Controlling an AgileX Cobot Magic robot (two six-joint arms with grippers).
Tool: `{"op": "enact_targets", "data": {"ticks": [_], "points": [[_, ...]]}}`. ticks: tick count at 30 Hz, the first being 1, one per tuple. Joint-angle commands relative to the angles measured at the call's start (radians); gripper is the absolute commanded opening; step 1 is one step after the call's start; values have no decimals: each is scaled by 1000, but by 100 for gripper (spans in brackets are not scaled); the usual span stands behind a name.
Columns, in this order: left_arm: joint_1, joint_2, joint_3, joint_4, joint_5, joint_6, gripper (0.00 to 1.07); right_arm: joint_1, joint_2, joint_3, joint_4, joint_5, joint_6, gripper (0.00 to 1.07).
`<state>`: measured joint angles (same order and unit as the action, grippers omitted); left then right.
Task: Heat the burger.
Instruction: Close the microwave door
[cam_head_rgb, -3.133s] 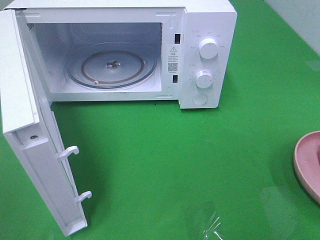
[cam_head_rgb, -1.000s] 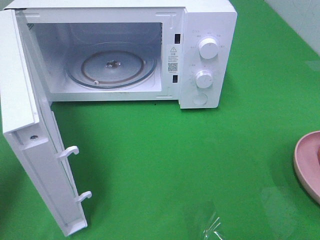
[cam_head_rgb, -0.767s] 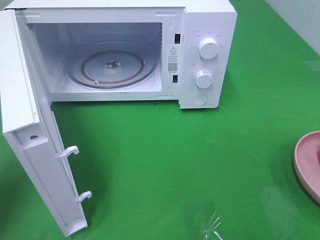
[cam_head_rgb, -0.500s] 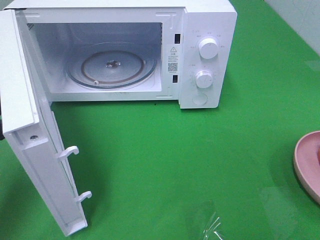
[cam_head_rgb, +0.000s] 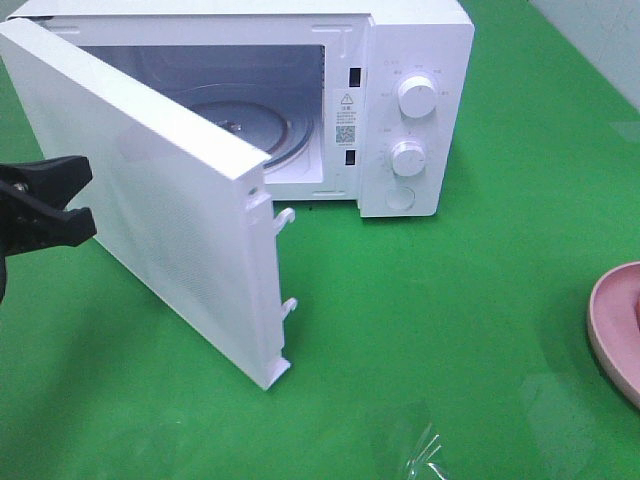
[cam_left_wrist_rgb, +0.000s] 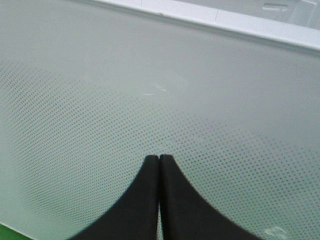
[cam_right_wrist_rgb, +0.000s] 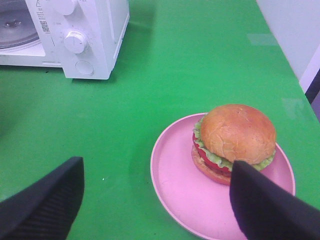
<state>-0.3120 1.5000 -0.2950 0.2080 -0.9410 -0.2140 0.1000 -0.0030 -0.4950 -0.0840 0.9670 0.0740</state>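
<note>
While the microwave (cam_head_rgb: 400, 100) holds nothing, the burger (cam_right_wrist_rgb: 234, 141) sits on the pink plate (cam_right_wrist_rgb: 180, 195).

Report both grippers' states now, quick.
Left gripper: closed, empty, tips against the microwave door.
Right gripper: open, empty, above the pink plate with the burger.
</note>
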Motion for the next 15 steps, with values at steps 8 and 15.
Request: {"op": "enact_targets", "data": {"ticks": [8, 15], "points": [[-129, 88, -153, -154, 90, 38, 0, -9, -29, 5, -3, -6, -9, 75], [-201, 173, -232, -245, 90, 52, 0, -9, -29, 5, -3, -6, -9, 75]]}}
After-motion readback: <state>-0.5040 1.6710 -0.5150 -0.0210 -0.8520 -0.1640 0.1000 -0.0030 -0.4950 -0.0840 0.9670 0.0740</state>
